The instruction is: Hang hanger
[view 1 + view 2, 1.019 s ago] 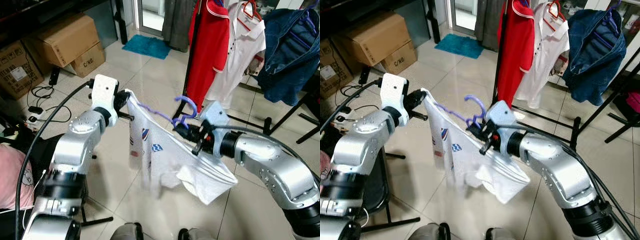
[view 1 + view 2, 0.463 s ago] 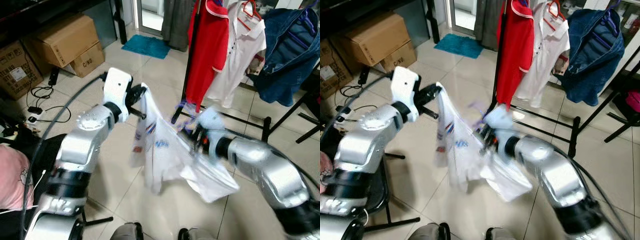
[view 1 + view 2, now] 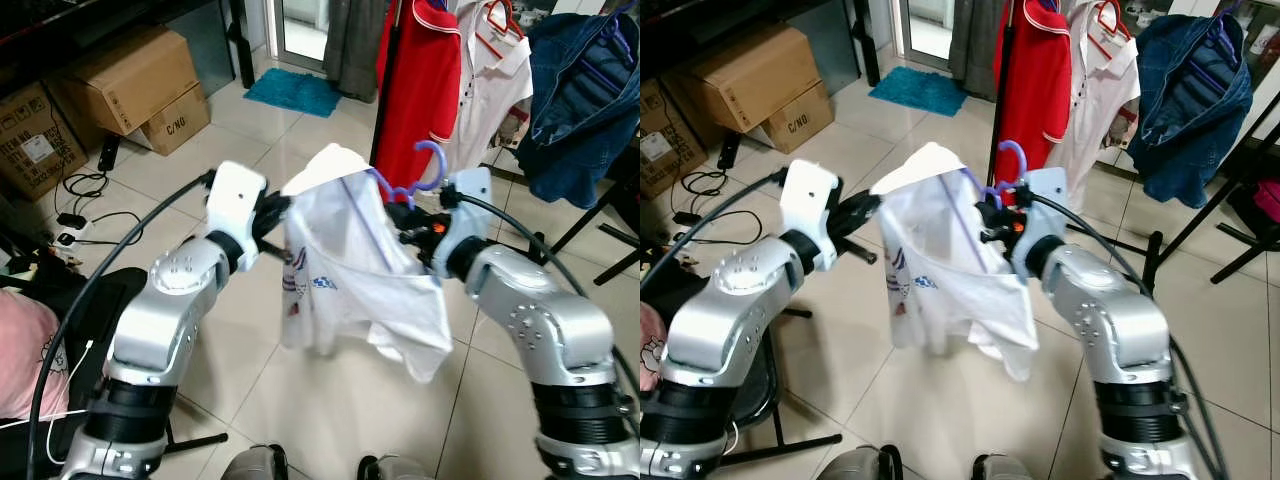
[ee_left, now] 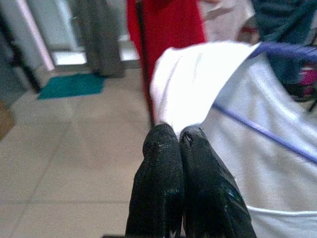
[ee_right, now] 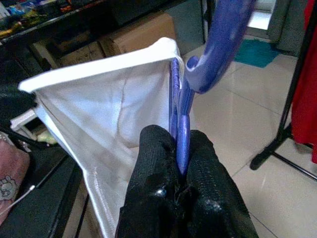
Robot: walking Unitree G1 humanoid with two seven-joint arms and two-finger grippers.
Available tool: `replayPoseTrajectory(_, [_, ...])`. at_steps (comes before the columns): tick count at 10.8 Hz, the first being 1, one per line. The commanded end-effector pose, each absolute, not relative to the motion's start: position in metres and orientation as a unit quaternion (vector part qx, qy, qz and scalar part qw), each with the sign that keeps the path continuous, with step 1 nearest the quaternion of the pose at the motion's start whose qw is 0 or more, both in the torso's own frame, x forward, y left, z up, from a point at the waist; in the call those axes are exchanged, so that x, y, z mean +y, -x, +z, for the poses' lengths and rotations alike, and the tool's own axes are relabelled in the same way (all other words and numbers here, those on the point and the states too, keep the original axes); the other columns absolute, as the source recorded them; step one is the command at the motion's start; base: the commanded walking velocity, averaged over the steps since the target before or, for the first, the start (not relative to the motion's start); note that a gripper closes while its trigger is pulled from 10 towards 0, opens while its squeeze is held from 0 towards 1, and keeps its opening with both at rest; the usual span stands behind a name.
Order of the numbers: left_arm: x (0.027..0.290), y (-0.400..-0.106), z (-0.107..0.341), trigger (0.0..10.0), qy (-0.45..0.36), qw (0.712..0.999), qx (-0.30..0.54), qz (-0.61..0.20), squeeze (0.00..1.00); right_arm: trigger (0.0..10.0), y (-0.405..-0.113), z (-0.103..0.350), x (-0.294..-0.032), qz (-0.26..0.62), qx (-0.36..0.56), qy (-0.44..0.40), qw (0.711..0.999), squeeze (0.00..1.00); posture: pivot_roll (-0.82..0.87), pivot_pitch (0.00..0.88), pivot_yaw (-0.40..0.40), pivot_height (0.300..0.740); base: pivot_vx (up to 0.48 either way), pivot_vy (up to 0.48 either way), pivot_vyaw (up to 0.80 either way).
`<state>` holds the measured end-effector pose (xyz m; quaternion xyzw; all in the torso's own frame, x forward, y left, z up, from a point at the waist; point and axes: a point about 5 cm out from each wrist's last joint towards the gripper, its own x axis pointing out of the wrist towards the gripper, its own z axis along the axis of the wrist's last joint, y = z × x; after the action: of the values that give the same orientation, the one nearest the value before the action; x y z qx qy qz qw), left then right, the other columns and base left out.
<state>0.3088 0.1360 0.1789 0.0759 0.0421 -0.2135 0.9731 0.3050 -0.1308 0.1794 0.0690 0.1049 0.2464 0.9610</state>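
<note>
Right claw (image 5: 179, 163): clamped on the purple hanger (image 3: 425, 172) just below its hook, at centre frame.
Left claw (image 4: 179, 136): pinched tight on the white shirt (image 3: 355, 270) edge, at 9 o'clock from the hanger.
Shirt: draped between both claws, above the tiled floor (image 3: 300, 400).
Clothes rack (image 3: 1002, 90): at 12 o'clock, holding a red shirt (image 3: 415, 80).

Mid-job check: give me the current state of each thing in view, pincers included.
purple hanger: upright, off the rack, white shirt on it
white shirt: draped, held up between both arms
left pincer: shut on white shirt
right pincer: shut on purple hanger
red shirt: hanging on rack
denim jacket: hanging
</note>
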Motion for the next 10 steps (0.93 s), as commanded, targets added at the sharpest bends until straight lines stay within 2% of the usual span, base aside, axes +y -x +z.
replayPoseTrajectory(1, [0.145,-0.311,0.177,0.0,-0.085,0.978,0.046,-0.183,0.0,10.0,-0.305,0.183,-0.132,0.248,0.102,-0.065,0.961,0.0,-0.13,0.116,0.026,0.74,0.0,0.0,0.0])
replayPoseTrajectory(2, [0.146,-0.311,0.178,10.0,-0.096,0.977,0.041,-0.186,0.0,10.0,-0.303,0.182,-0.13,0.256,0.106,-0.06,0.959,0.0,-0.12,0.114,0.024,0.74,0.0,0.0,0.0])
replayPoseTrajectory(3, [0.139,-0.308,0.18,10.0,-0.079,0.971,0.034,-0.221,0.0,10.0,-0.303,0.182,-0.13,0.258,0.106,-0.061,0.958,0.0,-0.12,0.113,0.023,0.74,0.0,0.0,0.0])
replayPoseTrajectory(4, [0.129,-0.302,0.183,10.0,-0.049,0.961,0.03,-0.27,1.0,10.0,-0.303,0.182,-0.13,0.259,0.107,-0.062,0.958,0.0,-0.12,0.111,0.023,0.74,0.0,0.0,0.0])
replayPoseTrajectory(7, [0.124,-0.292,0.175,10.0,-0.051,0.948,0.045,-0.311,1.0,10.0,-0.3,0.178,-0.136,0.264,0.119,-0.063,0.955,0.0,-0.13,0.106,0.026,0.74,0.0,0.0,0.0])
replayPoseTrajectory(9, [0.142,-0.294,0.169,10.0,-0.094,0.96,0.057,-0.259,1.0,10.0,-0.298,0.176,-0.139,0.262,0.121,-0.063,0.955,0.0,-0.13,0.097,0.029,0.74,0.0,0.0,0.0])
replayPoseTrajectory(10, [0.152,-0.29,0.17,10.0,-0.086,0.967,0.047,-0.233,0.36,10.0,-0.297,0.172,-0.144,0.235,0.124,-0.059,0.962,0.0,-0.12,0.091,0.031,0.74,0.0,0.0,0.0])
